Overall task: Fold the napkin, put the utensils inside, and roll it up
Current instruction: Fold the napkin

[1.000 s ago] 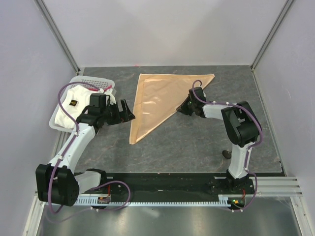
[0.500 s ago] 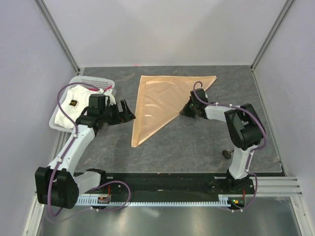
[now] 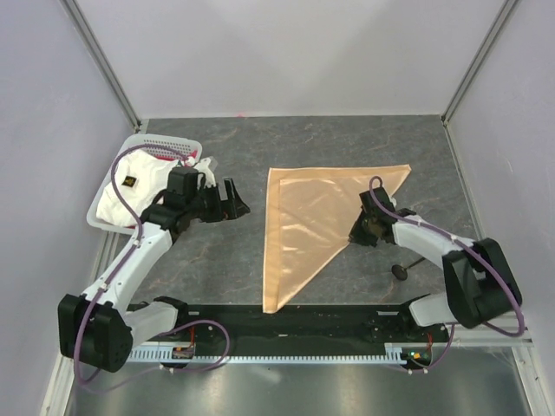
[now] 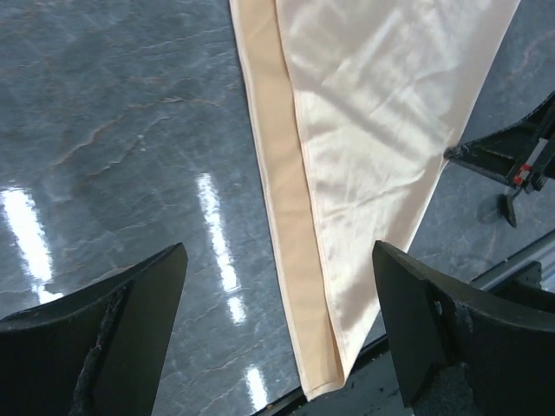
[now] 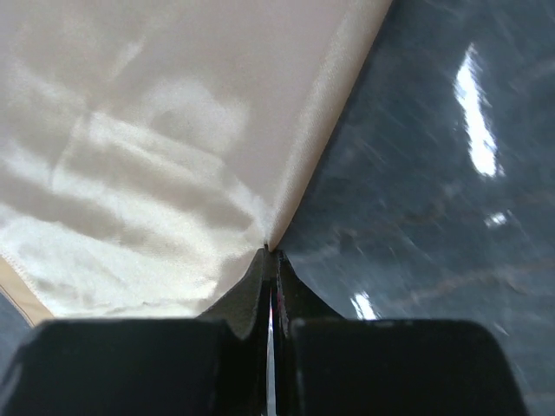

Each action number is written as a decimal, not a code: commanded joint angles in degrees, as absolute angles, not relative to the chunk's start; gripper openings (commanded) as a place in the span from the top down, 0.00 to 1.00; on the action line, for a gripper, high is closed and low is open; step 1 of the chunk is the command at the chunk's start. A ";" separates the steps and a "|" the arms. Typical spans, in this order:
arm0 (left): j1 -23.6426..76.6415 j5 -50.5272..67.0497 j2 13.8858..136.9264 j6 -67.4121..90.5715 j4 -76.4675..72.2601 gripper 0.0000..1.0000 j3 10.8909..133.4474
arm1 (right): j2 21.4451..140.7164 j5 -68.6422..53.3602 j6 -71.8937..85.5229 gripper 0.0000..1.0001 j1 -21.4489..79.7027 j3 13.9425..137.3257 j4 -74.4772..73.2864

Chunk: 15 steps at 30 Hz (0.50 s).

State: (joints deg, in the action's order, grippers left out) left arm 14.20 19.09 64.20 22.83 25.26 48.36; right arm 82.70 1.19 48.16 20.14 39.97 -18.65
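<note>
The peach-tan napkin [image 3: 312,217] lies folded into a triangle on the dark table, one point near the front rail. My right gripper [image 3: 357,232] is shut on the napkin's diagonal folded edge; in the right wrist view the jaws [image 5: 271,251] pinch the cloth [image 5: 156,130] at their tips. My left gripper [image 3: 236,201] hovers open just left of the napkin. In the left wrist view its fingers [image 4: 277,251] frame the napkin's long edge [image 4: 373,113], touching nothing. A small black spoon-like utensil [image 3: 401,270] lies on the table right of the napkin, near the right arm.
A white basket [image 3: 143,143] at the left holds a white cloth [image 3: 130,186] with a dark mark and a bit of pink-red cloth [image 3: 192,158]. The black front rail [image 3: 286,321] runs just below the napkin's near tip. Walls enclose the table.
The right gripper closed on the napkin's edge and dragged the whole napkin toward the front right. The left gripper shifted slightly right, staying open.
</note>
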 commanded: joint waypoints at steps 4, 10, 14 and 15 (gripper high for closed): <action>23.90 12.57 67.22 31.89 16.01 0.08 48.43 | 70.85 4.39 47.82 0.81 20.13 36.47 -29.17; 25.31 10.20 83.65 28.14 9.59 0.24 55.97 | 70.49 4.48 44.04 0.50 20.21 42.87 -32.08; 26.19 11.50 95.86 24.44 8.26 0.37 66.58 | 70.31 4.75 41.84 0.48 20.13 46.49 -32.08; 26.19 12.30 98.06 23.65 8.17 0.44 68.71 | 70.40 4.66 41.23 0.48 20.13 47.36 -31.82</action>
